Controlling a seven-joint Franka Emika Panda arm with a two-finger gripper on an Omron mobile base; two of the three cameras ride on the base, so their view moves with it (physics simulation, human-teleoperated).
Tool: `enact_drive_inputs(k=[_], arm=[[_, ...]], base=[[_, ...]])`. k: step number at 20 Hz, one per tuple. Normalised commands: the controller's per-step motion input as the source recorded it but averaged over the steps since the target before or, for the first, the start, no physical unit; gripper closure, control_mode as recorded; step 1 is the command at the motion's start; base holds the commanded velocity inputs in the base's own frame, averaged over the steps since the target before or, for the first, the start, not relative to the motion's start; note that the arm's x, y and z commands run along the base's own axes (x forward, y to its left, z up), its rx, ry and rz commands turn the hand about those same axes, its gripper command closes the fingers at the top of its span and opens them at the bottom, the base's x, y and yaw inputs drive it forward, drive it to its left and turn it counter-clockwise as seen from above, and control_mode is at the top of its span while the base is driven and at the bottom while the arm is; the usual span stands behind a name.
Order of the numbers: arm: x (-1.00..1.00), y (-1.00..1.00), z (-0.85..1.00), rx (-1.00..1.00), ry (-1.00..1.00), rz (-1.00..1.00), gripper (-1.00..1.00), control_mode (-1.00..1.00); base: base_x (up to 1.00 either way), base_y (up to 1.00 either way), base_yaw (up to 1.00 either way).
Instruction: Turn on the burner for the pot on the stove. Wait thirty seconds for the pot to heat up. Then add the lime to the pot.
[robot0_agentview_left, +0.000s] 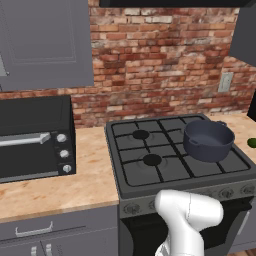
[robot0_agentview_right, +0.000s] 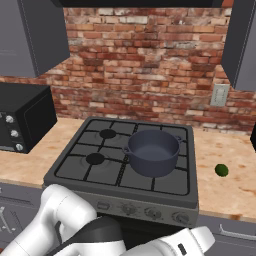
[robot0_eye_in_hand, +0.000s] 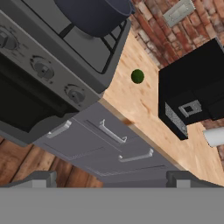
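The robot's white arm (robot0_agentview_right: 65, 220) is filling the bottom of the frame, its claw (robot0_eye_in_hand: 112, 179) standing open. The pot (robot0_agentview_right: 152, 151) is sitting centre-frame on the stove (robot0_agentview_right: 75, 172); the lime (robot0_agentview_right: 221, 170) is lying at right on the counter (robot0_agentview_right: 235, 190).

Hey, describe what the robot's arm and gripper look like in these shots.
The arm is glossy white with rounded, bulbous segments and a dark grey joint section between them. The gripper shows as two small dark grey, blocky fingertips. No cables or markings are visible.
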Motion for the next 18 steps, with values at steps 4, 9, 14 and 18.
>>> enact_drive_inputs(k=[4, 9, 14, 18], arm=[[0.0, 0.0, 0.0, 0.0, 0.0, 0.0, -1.0, -1.0], [0.0, 0.0, 0.0, 0.0, 0.0, 0.0, -1.0, -1.0], [0.0, 0.0, 0.0, 0.0, 0.0, 0.0, -1.0, -1.0], [0.0, 0.0, 0.0, 0.0, 0.0, 0.0, -1.0, -1.0]], base=[[0.0, 0.0, 0.0], [0.0, 0.0, 0.0], [0.0, 0.0, 0.0], [0.0, 0.0, 0.0]])
